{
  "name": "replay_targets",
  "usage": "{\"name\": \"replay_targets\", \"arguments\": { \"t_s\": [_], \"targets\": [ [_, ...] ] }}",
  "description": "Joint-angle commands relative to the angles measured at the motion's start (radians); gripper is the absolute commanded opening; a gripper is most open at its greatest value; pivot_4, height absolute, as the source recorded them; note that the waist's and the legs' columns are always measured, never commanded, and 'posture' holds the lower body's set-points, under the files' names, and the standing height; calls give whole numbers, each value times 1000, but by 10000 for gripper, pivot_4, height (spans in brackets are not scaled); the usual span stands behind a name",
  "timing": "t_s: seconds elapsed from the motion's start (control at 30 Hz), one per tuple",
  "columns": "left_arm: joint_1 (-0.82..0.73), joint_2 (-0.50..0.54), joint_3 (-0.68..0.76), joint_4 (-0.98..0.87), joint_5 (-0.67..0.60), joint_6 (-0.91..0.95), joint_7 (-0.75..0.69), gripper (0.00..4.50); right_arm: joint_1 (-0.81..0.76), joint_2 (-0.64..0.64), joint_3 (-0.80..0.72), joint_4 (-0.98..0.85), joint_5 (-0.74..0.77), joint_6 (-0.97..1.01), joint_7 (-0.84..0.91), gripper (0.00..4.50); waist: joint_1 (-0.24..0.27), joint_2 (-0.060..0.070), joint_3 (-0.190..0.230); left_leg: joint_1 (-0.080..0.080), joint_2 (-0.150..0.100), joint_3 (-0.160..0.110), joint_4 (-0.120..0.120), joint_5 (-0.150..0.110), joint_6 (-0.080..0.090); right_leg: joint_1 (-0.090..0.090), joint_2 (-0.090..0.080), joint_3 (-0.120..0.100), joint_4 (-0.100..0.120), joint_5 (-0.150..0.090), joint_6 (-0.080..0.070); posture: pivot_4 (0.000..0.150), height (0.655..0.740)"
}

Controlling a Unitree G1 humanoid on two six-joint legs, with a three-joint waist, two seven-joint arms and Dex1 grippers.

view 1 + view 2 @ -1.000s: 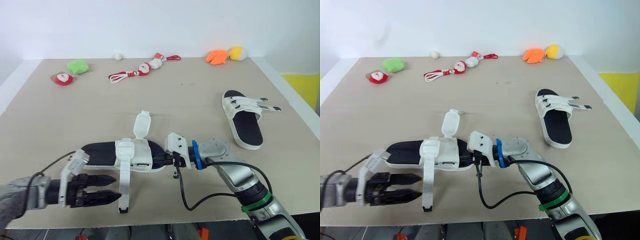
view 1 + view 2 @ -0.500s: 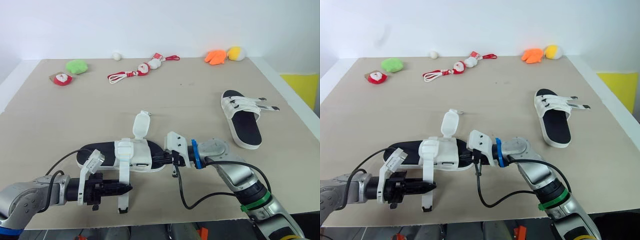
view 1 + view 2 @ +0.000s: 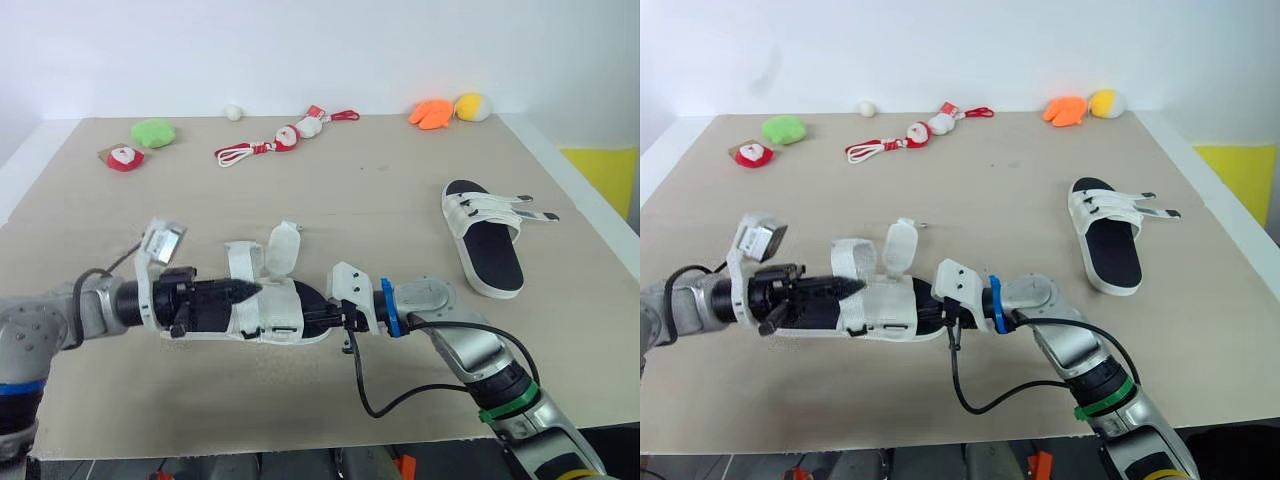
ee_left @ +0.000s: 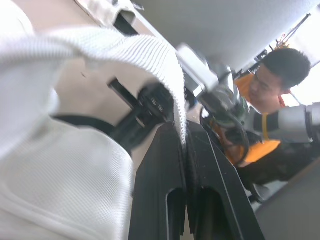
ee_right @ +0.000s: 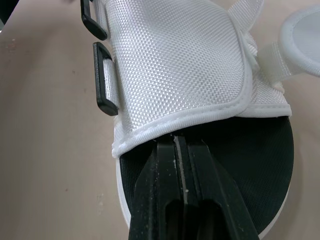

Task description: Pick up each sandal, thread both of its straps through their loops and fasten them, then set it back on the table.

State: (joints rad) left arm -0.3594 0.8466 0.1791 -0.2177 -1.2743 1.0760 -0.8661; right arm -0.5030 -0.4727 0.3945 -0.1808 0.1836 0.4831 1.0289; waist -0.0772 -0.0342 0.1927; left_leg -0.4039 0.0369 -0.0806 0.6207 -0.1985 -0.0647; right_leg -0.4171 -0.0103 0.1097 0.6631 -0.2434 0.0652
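The near sandal (image 3: 285, 312), black sole with a white upper, lies at the table's front centre. My left gripper (image 3: 252, 290) reaches in from the left and is shut on one white strap (image 4: 150, 55), held bent up over the upper. The other strap (image 3: 283, 246) stands up toward the far side. From the right, my right gripper (image 3: 325, 318) is shut with its tips at the upper's edge (image 5: 175, 127) at the sole. Two black loops (image 5: 102, 85) sit on the upper's side. The second sandal (image 3: 487, 240) lies at the right, both straps spread outward.
Small toys line the far edge: a green plush (image 3: 155, 132), a red-and-white toy (image 3: 126, 158), a corded toy string (image 3: 285, 137), a white ball (image 3: 234, 112), orange (image 3: 433, 113) and yellow (image 3: 473, 106) plushes. A person (image 4: 272, 85) appears in the left wrist view.
My left gripper shut on the strap hanging toward the front edge, then carried it up and over the sandal. The right gripper stayed put.
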Motion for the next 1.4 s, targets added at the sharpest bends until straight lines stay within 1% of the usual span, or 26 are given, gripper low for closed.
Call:
{"name": "replay_targets", "arguments": {
  "t_s": [0.03,0.2,0.37,0.5,0.7,0.8,0.9,1.0,1.4],
  "targets": [
    [-51,25,-73,37,139,-36,-61,597,-4,4,9,-25,-5,-3,-5,0,0,0,0,0,0,0,0,0,0,0,0,0,0,0,0,1500,7400],
    [-89,0,-97,66,189,-29,-99,597,-1,5,9,-31,-5,0,-10,0,0,0,0,0,0,0,0,0,0,0,0,0,0,0,0,1500,7400],
    [-87,-22,-92,63,190,-10,-112,597,1,6,8,-34,-4,4,-16,0,0,0,0,-1,0,-1,0,0,0,0,0,0,0,0,0,1500,7400],
    [-94,-40,-55,55,141,23,-95,597,3,7,10,-39,-1,9,-19,0,0,0,0,-1,0,-1,0,0,0,0,0,0,0,0,0,1500,7400],
    [-102,-54,-24,25,111,61,-61,597,-1,11,12,-38,-2,10,-17,0,0,0,0,-1,0,-1,0,0,0,0,0,0,0,0,0,1500,7400],
    [-81,-49,-21,2,117,64,-54,597,0,13,12,-39,-1,10,-17,0,0,0,0,-1,0,-1,0,0,0,0,0,0,0,0,0,1500,7400],
    [-71,-59,2,-3,81,84,-34,597,-1,14,12,-38,-1,10,-16,0,0,0,0,-1,0,-1,0,0,0,0,0,0,0,0,0,1500,7400],
    [-49,-42,-11,-27,112,73,-47,597,-2,18,13,-36,-1,11,-17,0,0,0,0,-1,0,-1,0,0,0,0,0,0,0,0,0,1500,7400],
    [-19,-32,0,-34,119,75,-54,597,1,23,13,-41,-1,16,-20,0,0,0,0,0,0,-1,0,0,0,0,0,0,1,0,0,1500,7400]
  ]
}}
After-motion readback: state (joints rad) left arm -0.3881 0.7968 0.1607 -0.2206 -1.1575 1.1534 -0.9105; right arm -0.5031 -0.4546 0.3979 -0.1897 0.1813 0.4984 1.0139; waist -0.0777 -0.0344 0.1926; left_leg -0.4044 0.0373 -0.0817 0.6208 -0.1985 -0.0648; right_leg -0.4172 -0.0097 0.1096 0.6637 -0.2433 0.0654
